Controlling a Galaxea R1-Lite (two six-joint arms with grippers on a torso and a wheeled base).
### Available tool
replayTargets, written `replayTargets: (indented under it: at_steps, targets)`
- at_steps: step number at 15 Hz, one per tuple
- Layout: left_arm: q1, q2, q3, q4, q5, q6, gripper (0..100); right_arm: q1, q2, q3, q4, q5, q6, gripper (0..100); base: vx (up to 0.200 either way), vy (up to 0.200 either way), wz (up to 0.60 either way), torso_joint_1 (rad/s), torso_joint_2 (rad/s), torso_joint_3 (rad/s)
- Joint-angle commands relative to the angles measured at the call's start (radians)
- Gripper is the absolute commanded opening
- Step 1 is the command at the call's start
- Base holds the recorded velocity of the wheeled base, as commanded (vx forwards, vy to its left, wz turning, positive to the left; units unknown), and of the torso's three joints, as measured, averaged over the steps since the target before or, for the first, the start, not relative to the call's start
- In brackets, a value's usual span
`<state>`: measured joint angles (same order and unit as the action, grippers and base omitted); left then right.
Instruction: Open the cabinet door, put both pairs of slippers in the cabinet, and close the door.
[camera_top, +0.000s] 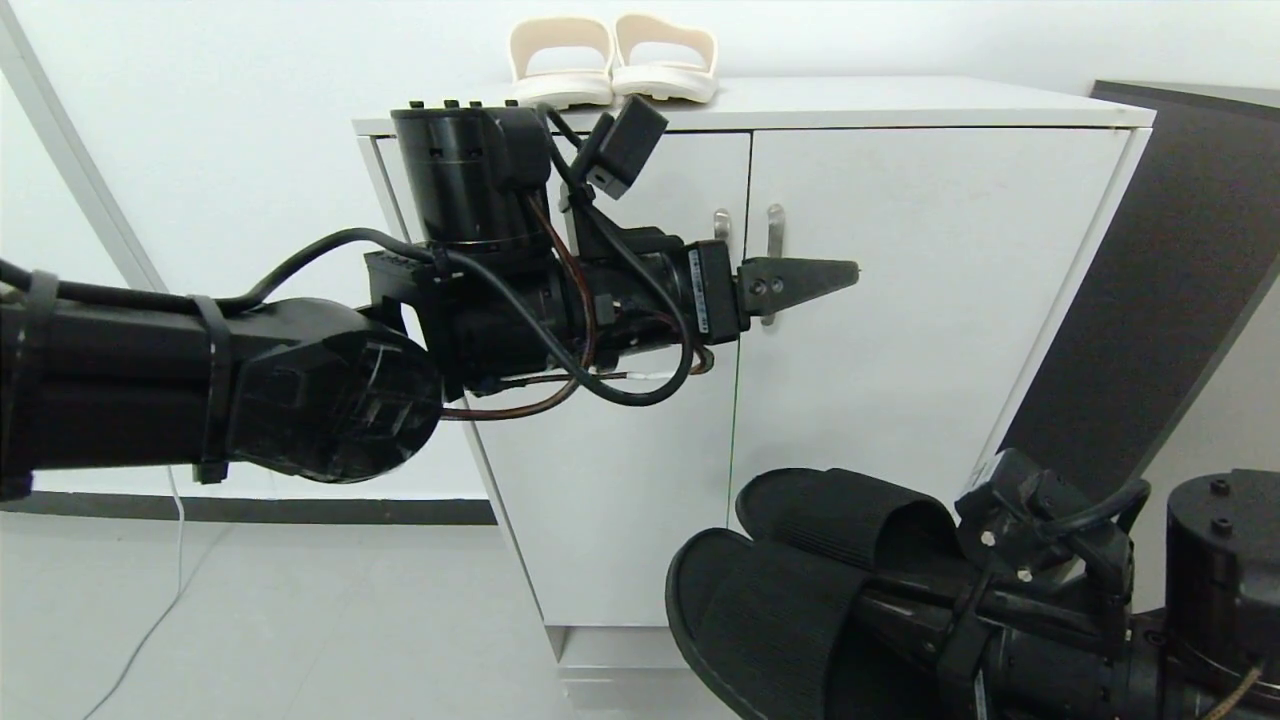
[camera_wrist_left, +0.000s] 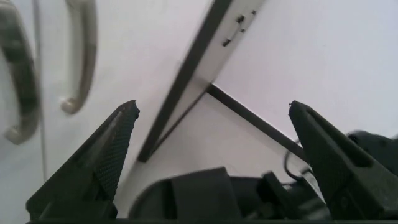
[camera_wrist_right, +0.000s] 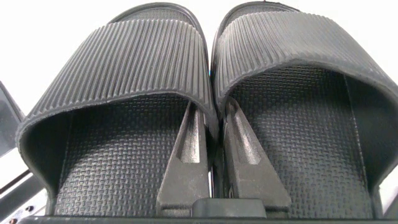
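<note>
Lower right, my right gripper (camera_wrist_right: 213, 112) clamps the black slippers (camera_top: 790, 600) by their inner walls. My left gripper (camera_wrist_left: 211, 109) gapes wide beside the handles (camera_top: 772, 232).

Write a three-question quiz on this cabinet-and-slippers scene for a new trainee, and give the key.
1. True or false: the left gripper is open near the handles of the shut cabinet.
2. Where are the cream slippers? A: on the floor. B: on top of the cabinet. C: in the left gripper.
3. What does the right gripper hold?

Key: 1 true. 2 B. 3 the black slippers, pinched together by their inner edges.
</note>
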<state>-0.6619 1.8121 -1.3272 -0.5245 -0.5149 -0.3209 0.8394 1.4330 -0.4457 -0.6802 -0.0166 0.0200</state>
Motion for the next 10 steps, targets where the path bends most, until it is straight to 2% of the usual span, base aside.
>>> replayTargets:
  at_steps: [1,2,3,4,6,10]
  targets:
    - [-0.002,0.03,-0.032,0.011,0.036,0.008,100,0.001,-0.002,-0.001,-0.001,0.0,0.0,0,0.0,0.0,0.0,0.0,0.0,0.0]
    - [-0.012,0.044,-0.043,0.012,0.065,0.016,100,0.001,0.0,-0.001,-0.001,0.0,0.0,0,0.0,0.0,0.0,0.0,0.0,0.0]
    - [-0.047,0.079,-0.082,0.015,0.127,0.045,100,0.001,0.0,-0.001,-0.001,0.0,0.0,0,0.0,0.0,0.0,0.0,0.0,0.0]
    - [-0.051,0.096,-0.122,0.035,0.164,0.054,100,0.001,-0.002,0.001,-0.001,0.0,0.0,0,0.0,0.0,0.0,0.0,0.0,0.0]
    - [-0.048,0.107,-0.175,0.095,0.177,0.054,100,0.001,-0.002,0.001,0.001,0.0,0.0,0,0.0,0.0,0.0,0.0,0.0,0.0]
    - [-0.007,0.107,-0.194,0.103,0.177,0.055,100,0.006,-0.002,0.001,-0.001,0.0,0.0,0,0.0,0.0,0.0,0.0,0.0,0.0]
